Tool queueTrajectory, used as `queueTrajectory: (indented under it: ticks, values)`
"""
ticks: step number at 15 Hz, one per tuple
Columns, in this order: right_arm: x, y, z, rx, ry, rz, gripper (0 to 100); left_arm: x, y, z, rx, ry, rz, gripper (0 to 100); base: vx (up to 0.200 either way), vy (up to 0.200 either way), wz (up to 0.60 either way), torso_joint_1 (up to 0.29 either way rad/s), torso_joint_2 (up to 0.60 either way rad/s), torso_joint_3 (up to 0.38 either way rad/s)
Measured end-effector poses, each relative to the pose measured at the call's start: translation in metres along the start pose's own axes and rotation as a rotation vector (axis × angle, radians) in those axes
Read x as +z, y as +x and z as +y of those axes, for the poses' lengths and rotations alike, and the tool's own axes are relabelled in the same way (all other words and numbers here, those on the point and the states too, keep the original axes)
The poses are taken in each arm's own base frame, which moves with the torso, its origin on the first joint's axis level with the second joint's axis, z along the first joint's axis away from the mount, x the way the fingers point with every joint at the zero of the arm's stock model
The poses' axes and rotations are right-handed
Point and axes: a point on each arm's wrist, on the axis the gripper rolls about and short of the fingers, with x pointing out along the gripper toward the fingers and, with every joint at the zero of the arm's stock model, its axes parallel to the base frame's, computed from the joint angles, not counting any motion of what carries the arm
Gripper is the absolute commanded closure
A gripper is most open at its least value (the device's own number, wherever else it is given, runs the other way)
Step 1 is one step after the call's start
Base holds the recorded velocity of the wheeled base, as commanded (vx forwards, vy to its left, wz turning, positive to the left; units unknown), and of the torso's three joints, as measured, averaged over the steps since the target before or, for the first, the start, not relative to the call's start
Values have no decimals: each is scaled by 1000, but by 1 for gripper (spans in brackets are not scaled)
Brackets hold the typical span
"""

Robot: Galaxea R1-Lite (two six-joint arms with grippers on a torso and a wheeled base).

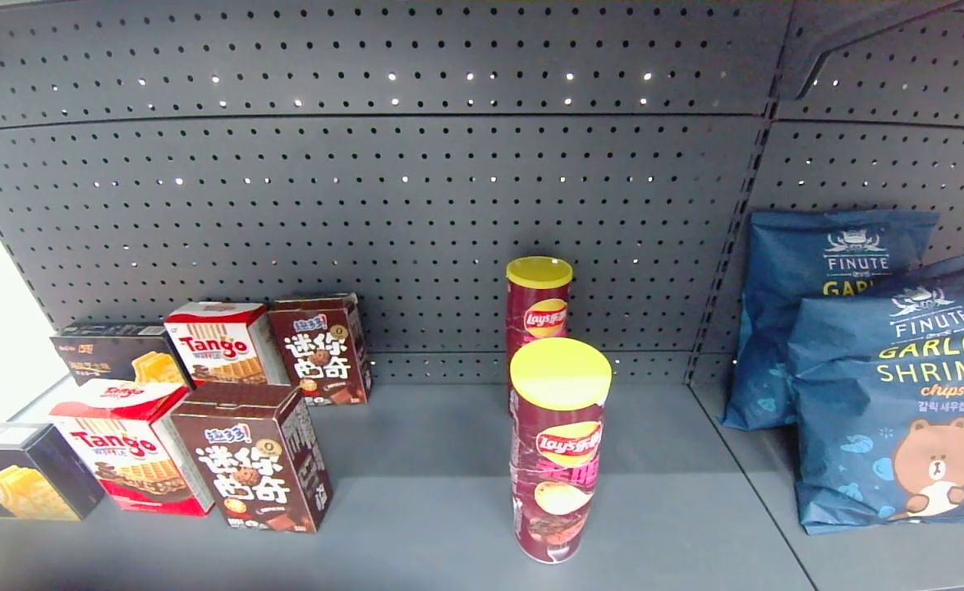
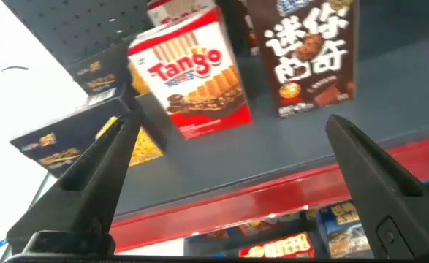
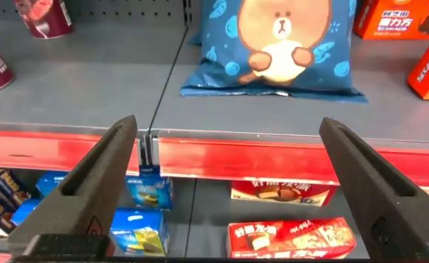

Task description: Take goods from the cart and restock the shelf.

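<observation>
Two maroon chip cans with yellow lids stand one behind the other mid-shelf, the front one (image 1: 558, 447) nearer than the back one (image 1: 538, 308). Snack boxes sit in two rows at the left: a brown cookie box (image 1: 256, 468), a red-and-white wafer box (image 1: 133, 447) and a black box (image 1: 18, 472) in front. Blue shrimp chip bags (image 1: 892, 402) lean at the right. My left gripper (image 2: 229, 153) is open in front of the shelf edge, facing the wafer box (image 2: 192, 69) and cookie box (image 2: 309, 55). My right gripper (image 3: 229, 157) is open, empty, facing a blue bag (image 3: 272, 47).
The grey shelf (image 1: 433, 460) has a red front strip (image 3: 243, 157). A perforated grey back panel (image 1: 367, 189) closes the rear. A lower shelf holds more boxed goods (image 3: 294, 237). Orange boxes (image 3: 408, 29) stand beyond the blue bags. Bare shelf lies on both sides of the cans.
</observation>
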Motion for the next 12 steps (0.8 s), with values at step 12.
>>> queueTrajectory:
  ticks: [12]
  values:
    - [-1, 0, 0, 0, 0, -6, 0, -37, -1, -18, -313, 1, 56, 0, 0, 0, 0, 0, 0, 0]
